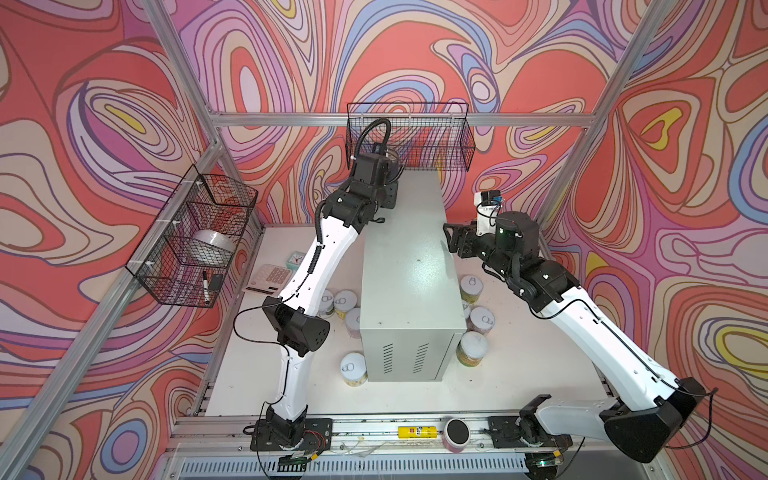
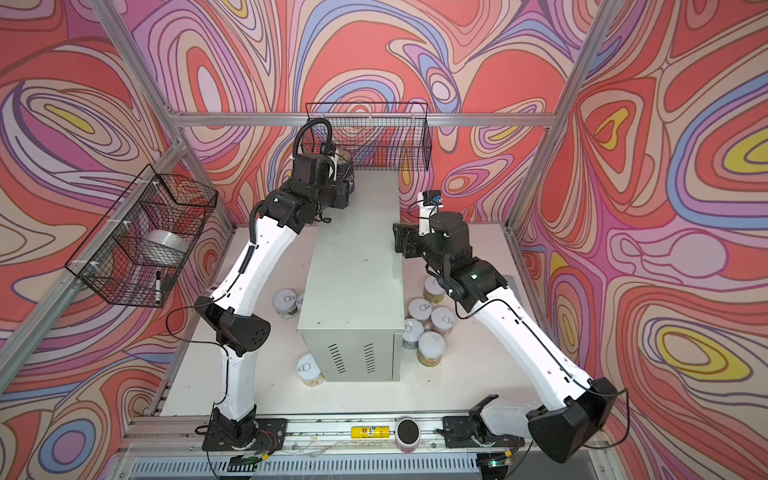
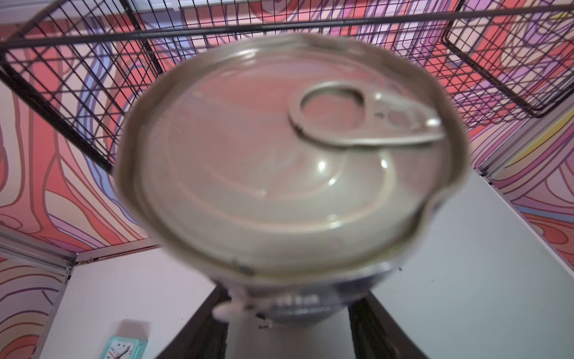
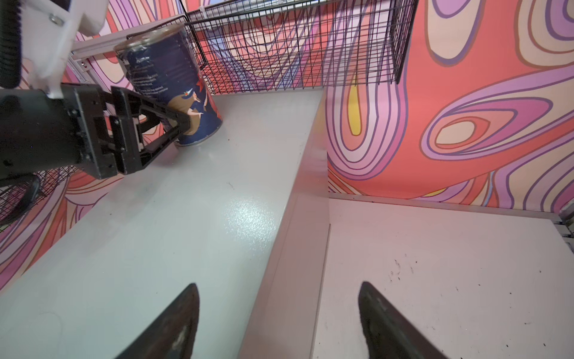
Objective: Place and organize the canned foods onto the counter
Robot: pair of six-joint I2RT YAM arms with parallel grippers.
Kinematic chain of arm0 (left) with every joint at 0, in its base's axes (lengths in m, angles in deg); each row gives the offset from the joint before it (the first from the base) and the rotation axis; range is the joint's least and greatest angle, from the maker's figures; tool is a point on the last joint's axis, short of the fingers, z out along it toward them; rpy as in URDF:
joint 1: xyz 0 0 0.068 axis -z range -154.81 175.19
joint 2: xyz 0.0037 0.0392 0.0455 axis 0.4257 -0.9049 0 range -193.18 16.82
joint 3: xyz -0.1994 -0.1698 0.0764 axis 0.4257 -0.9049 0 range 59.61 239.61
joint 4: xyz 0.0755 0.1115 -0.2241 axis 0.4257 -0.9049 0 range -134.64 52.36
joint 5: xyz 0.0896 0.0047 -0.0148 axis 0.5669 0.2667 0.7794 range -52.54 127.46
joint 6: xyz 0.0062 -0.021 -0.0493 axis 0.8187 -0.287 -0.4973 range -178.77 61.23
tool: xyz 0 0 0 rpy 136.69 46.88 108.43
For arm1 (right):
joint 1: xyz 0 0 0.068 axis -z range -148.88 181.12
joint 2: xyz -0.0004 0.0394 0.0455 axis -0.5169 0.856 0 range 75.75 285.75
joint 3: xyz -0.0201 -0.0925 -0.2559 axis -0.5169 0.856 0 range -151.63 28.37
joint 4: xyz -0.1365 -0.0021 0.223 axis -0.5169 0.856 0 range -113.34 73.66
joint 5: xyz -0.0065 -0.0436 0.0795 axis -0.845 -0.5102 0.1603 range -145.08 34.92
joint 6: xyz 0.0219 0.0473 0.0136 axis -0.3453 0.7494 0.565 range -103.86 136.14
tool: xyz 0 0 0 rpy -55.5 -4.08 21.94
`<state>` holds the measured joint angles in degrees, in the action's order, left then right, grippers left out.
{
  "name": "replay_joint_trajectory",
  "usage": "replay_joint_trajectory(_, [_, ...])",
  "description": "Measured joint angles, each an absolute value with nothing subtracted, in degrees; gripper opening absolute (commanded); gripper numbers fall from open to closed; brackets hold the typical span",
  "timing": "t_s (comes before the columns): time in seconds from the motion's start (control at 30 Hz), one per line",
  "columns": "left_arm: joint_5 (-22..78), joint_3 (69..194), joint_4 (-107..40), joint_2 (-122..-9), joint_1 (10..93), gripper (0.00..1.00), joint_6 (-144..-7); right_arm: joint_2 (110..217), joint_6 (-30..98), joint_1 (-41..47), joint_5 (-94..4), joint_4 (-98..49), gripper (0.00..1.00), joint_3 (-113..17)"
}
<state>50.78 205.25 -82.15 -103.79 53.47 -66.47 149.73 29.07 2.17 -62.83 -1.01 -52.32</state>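
Left gripper [image 4: 184, 121] is clamped on the dark-blue tin [image 4: 169, 77], jaws pinching its lower body from the side. The tin is upright, with its base rim at the far left corner of the counter [image 4: 155, 233] top; can't tell if it rests flat there. The left wrist view is filled by the tin's silver pull-tab lid, blurry. In both top views the tin is mostly hidden behind the left wrist, just under the back-wall wire basket [image 1: 432, 137]. Right gripper [image 4: 279, 329] is wide open and holds nothing. It hovers at the counter's right long edge, about midway back, one finger over the grey top and the other over the white tabletop [image 4: 435, 279]. All short cans sit upright on the tabletop, none on the counter. Left-side cans [image 1: 345, 301], three visible, are just beside the counter's left wall. The front can [image 1: 353, 368] is alone by the counter's front left corner. Right-side cans [image 2: 443, 320], five, are bunched against the counter's right wall near its front. Calculator [image 1: 272, 276] and clock [image 1: 296, 258] are near the tabletop's left edge.
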Motion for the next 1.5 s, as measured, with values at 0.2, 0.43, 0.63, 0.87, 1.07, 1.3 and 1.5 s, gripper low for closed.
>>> replay_joint_trajectory(0.2, [49.36, 205.32, -81.82, -103.86, 53.23, 0.7, -66.47, 149.94, 29.07, 2.17, -62.88, -1.08, 0.83, -52.43])
replay_joint_trajectory(0.43, [47.57, 205.36, -81.36, -103.86, 53.23, 1.0, -66.02, 150.16, 29.09, 2.17, -64.03, -1.03, 0.87, -52.45])
replay_joint_trajectory(0.63, [47.04, 205.34, -81.41, -103.36, 53.23, 1.0, -64.66, 146.91, 28.57, 2.17, -73.59, 0.6, 0.91, -51.25])
replay_joint_trajectory(0.87, [46.06, 201.91, -81.84, -96.38, 53.23, 1.0, -64.42, 138.91, 31.58, 2.17, -82.61, 8.69, 0.96, -46.85])
replay_joint_trajectory(1.07, [45.82, 193.54, -81.95, -84.04, 54.62, 1.0, -64.81, 133.6, 37.88, 2.17, -81.85, 18.68, 0.98, -39.25])
replay_joint_trajectory(1.3, [53.14, 178.28, -81.38, -71.4, 64.81, 1.0, -65.27, 129.31, 45.51, 2.15, -74.94, 25.52, 0.98, -30.24])
replay_joint_trajectory(1.5, [57.82, 156.58, -78.35, -58.92, 67.54, 1.0, -69.1, 125.51, 50.01, 2.04, -70.09, 29.11, 0.98, -23.1])
